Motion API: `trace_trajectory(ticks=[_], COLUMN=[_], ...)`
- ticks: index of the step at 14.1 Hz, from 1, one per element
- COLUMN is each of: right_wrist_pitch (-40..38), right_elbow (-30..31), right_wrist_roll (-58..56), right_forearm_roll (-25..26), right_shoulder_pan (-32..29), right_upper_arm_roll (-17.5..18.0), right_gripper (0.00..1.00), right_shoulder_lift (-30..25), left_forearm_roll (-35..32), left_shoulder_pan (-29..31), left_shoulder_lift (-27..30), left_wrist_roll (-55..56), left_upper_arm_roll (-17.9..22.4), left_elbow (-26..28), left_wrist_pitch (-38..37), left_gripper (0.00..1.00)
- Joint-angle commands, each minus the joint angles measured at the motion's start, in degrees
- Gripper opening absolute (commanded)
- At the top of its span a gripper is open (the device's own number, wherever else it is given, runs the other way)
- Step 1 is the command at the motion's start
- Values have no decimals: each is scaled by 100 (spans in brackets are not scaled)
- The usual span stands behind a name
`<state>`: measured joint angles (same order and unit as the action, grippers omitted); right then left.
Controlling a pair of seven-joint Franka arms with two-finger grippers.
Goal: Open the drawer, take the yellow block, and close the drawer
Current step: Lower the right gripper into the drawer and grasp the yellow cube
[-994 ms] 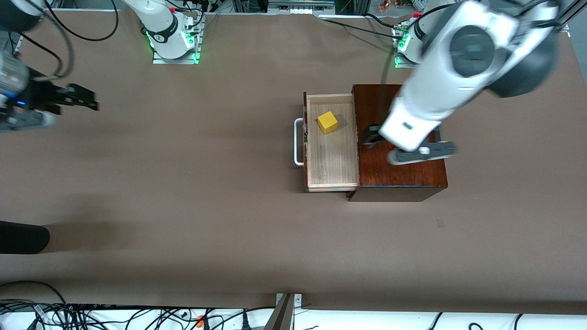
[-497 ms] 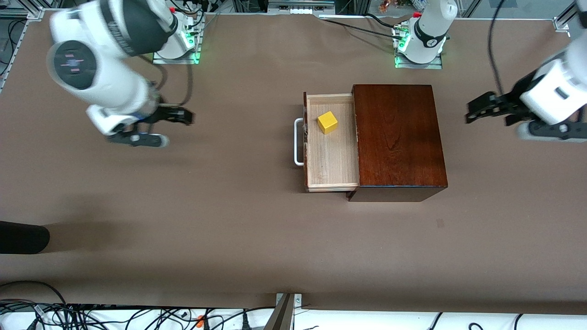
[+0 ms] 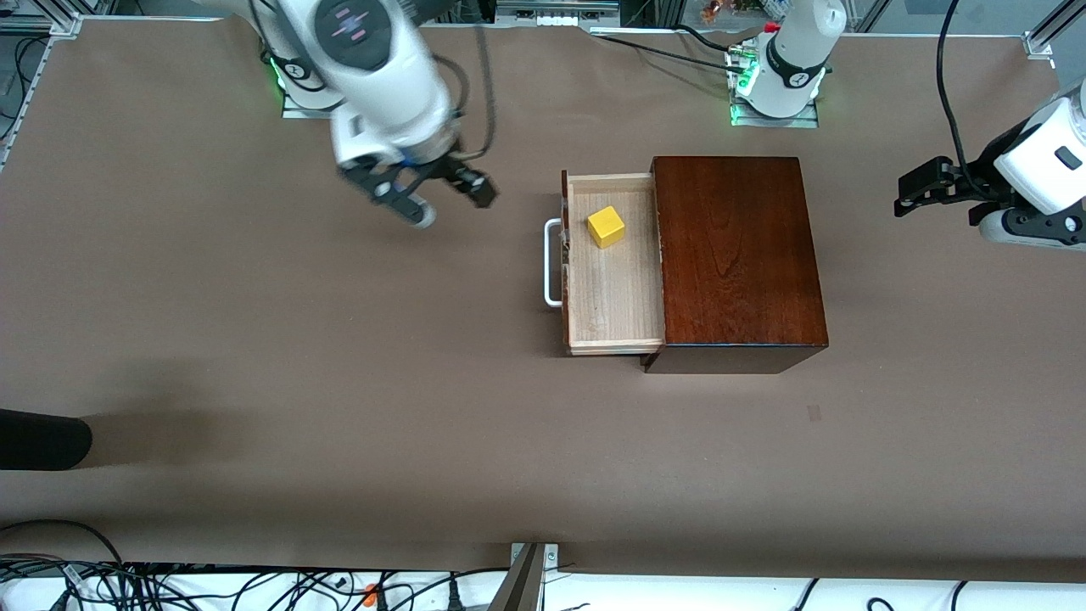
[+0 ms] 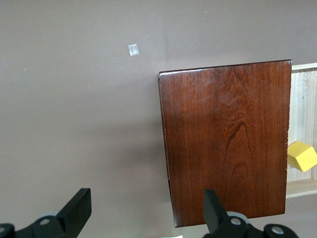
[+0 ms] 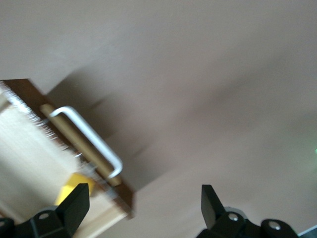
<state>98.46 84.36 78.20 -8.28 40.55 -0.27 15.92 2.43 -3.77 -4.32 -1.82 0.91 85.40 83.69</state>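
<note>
Brown matte paper covers the table (image 3: pixel 339 356), and we take the box (image 3: pixel 734 255) as our landmark: a rectangular cabinet of glossy, dark mahogany-coloured wood with visible grain.

We find the drawer (image 3: pixel 612 288) pulled out of the box toward the right arm's end of the table. Its tray is pale, unfinished-looking light wood; its front is dark reddish-brown and carries a white U-shaped bar handle (image 3: pixel 551 263).

We note the yellow block (image 3: pixel 606 227), a small plain bright-yellow cube with crisp edges, resting on the drawer floor in the part of the tray farther from the front camera, just beside the drawer front and apart from the box.

We see the right gripper (image 3: pixel 450 197) in the air over bare table, off the handle end of the drawer, near it without touching. Its black fingers stand spread and released, holding nothing; in the right wrist view the handle and a corner of the block show above and behind the left fingertip.

We record the left gripper (image 3: pixel 906 193) over bare table off the box's closed end, toward the left arm's end, well apart from the block. Its fingers are likewise spread and empty.
</note>
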Motion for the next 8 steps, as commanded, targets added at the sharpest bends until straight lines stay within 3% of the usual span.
trace_trajectory(ticks=[1,3,8], right_wrist_pitch=[794,1340,1780], right_elbow=[-262,-323,-1008], right_wrist_roll=[1683,2521,3077], right_forearm_roll=[-33,37,643], right_shoulder_pan=[557,839,1393], right_upper_arm_roll=[-87,-87,-96], right_gripper=[100,100,100], right_shoulder_lift=[402,691,1781], left_forearm_roll=[-120,-120,-129], left_shoulder_pan=[-63,-63,-63], left_shoulder_lift=[336,327,292], left_wrist_roll=[-161,-161,-161], left_upper_arm_roll=[23,23,32], left_elbow=[407,381,319], left_wrist_pitch=[200,191,182], left_gripper=[100,100,100])
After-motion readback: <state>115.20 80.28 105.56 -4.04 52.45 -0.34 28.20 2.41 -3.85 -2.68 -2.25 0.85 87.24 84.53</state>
